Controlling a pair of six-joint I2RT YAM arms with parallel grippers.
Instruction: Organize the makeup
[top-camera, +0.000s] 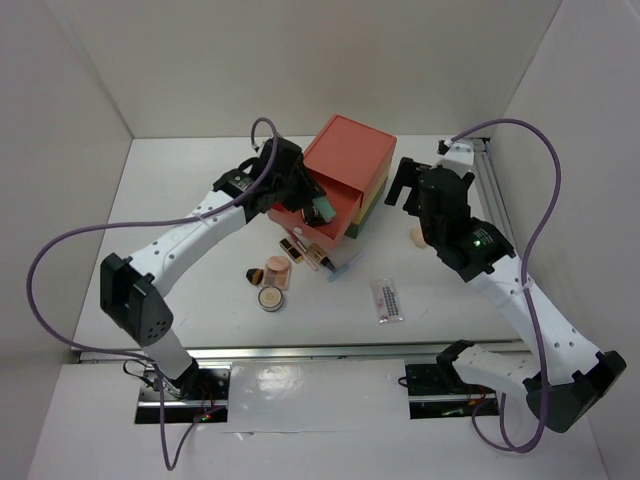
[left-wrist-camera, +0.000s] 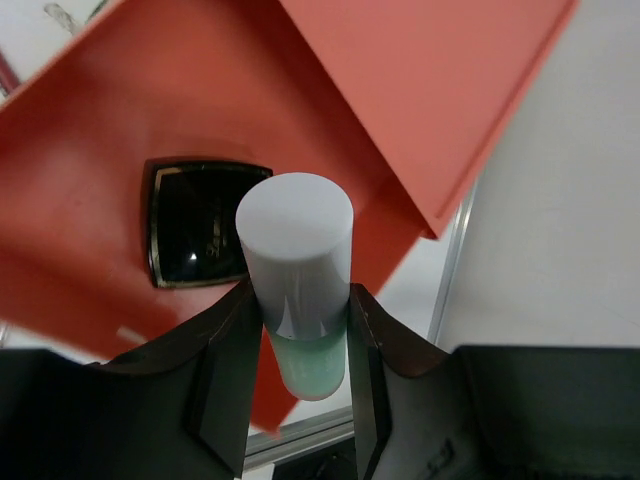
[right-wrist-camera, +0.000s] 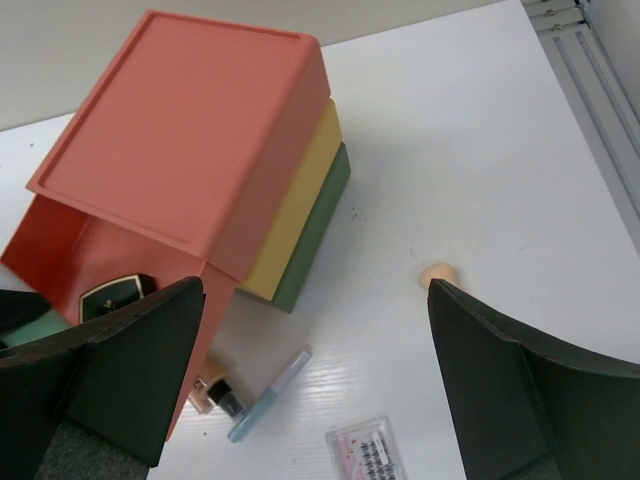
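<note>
The left gripper (left-wrist-camera: 300, 335) clamps a white-capped, pale green tube (left-wrist-camera: 295, 250) above the open coral plastic drawer (left-wrist-camera: 90, 150), where a glossy black square compact (left-wrist-camera: 195, 225) lies. The right gripper (right-wrist-camera: 315, 380) hangs wide open.

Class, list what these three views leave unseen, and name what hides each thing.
Gripped sides of the white-and-green plastic tube: left wrist view, covered by the left hand.
Contents of the yellow plastic drawer: every view, shut.
Near end of the clear plastic lash pack: right wrist view, cut by bottom edge.
</note>
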